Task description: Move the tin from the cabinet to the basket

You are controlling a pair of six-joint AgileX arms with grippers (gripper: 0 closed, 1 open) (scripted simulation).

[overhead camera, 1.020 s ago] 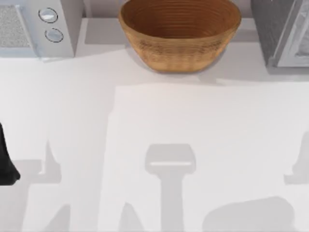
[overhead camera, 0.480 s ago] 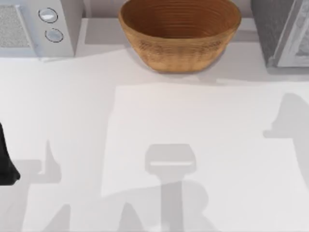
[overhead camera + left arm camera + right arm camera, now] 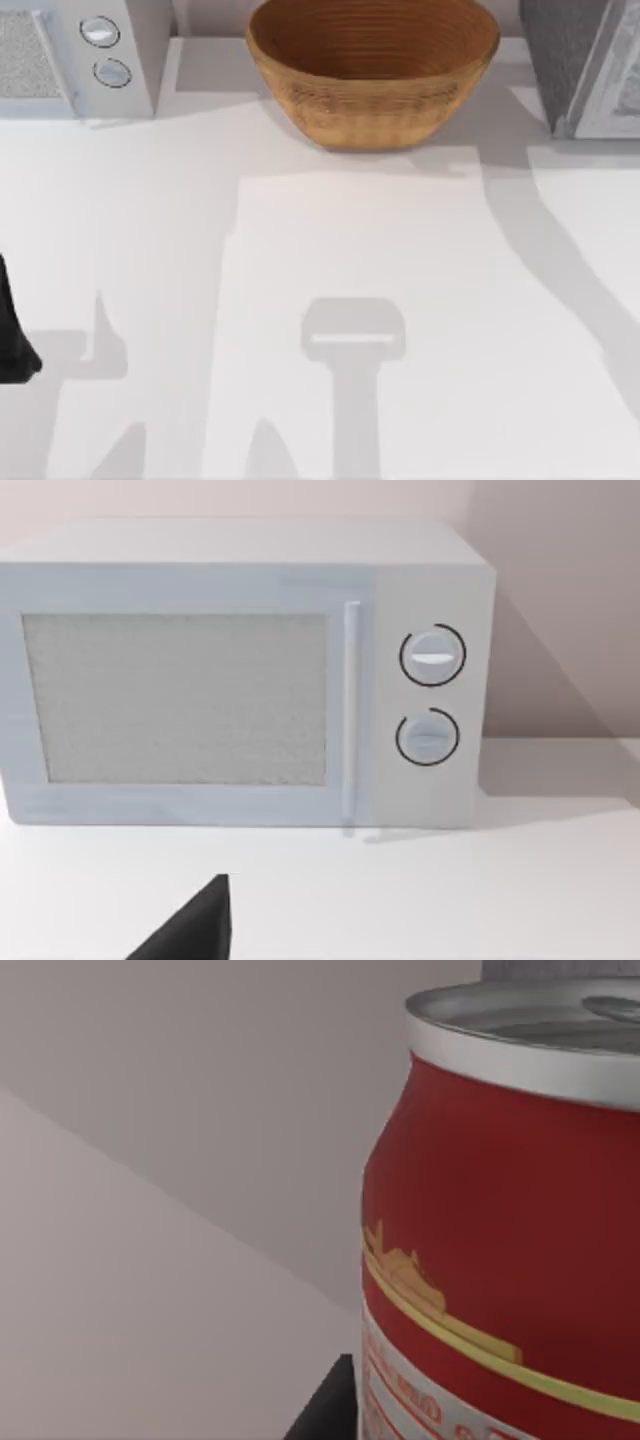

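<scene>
- Right now your right gripper's state can't be told; the tin (image 3: 500, 1220) stands upright just beside it
- Your left arm (image 3: 12, 330) sits parked, facing the microwave (image 3: 240, 670)
- The basket (image 3: 372, 70) rests on the worktop (image 3: 330, 250)

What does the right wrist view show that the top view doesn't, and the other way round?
The right wrist view alone shows the tin close up: red body, gold stripe, silver rim, standing upright before a plain grey wall. The top view alone shows the basket at the table's far edge, the microwave at far left, the cabinet at far right, and the left arm parked at the left edge. Both share pale plain surfaces.
</scene>
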